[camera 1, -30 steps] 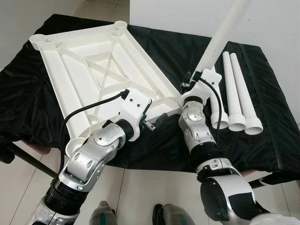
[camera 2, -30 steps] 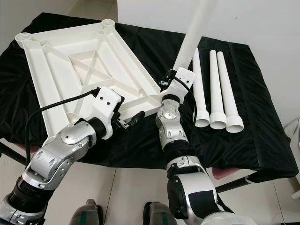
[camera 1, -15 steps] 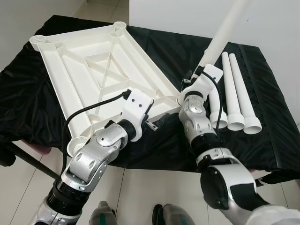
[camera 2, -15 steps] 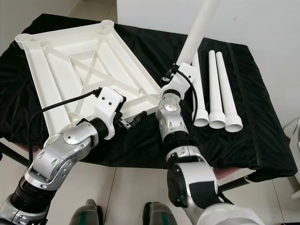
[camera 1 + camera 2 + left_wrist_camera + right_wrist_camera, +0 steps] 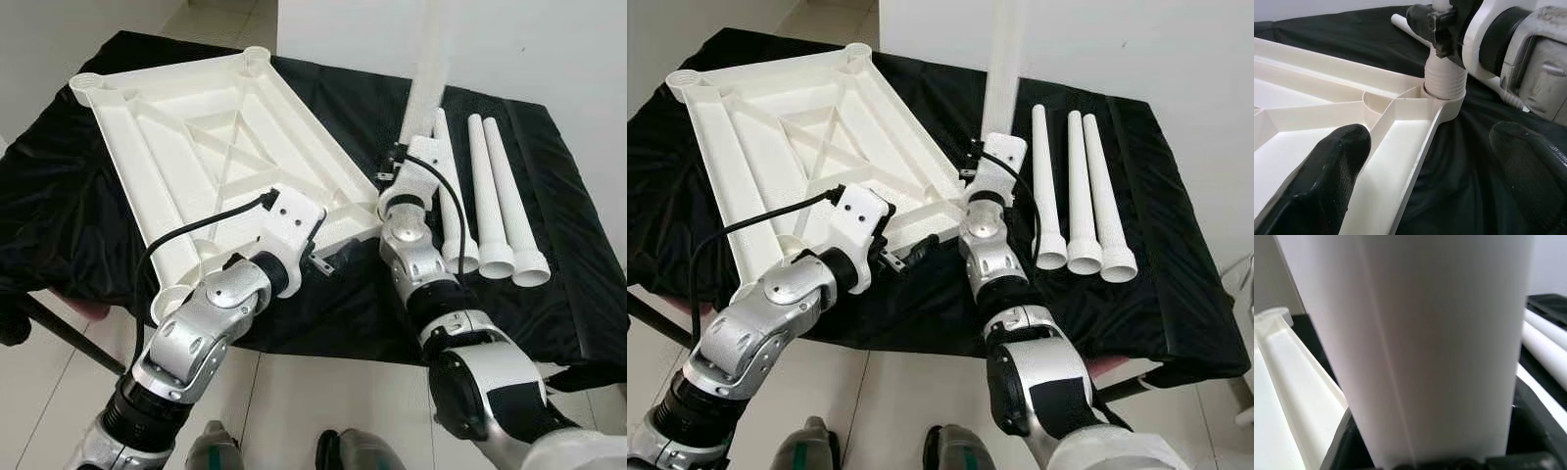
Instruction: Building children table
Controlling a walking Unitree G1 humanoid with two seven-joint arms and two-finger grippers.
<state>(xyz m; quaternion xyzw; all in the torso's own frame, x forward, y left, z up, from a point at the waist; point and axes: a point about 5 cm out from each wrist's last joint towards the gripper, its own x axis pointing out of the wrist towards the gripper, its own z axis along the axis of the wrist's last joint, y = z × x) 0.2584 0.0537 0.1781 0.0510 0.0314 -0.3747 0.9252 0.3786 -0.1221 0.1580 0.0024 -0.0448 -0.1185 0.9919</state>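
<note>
I had my right end effector clamped on a long white plastic tube leg, holding it nearly upright with its ribbed, threaded lower end sitting in the round corner socket of the white ribbed plastic children's table panel. That panel lay underside up on the black cloth-covered tabletop, and the socket I was working on was its near corner on my right.

My left end effector hovered just beside that same corner, its two black fingers spread wide with nothing between them, one over the panel's edge rib and the other out over the cloth.

I judged the job to be at an early stage: the first leg was seated in its socket, though from the left wrist view I could not tell whether the thread had fully caught or was only resting in the mouth. Three more white tapered plastic legs lay side by side on the cloth beyond the socket corner, and the three other corner sockets of the panel were bare.
</note>
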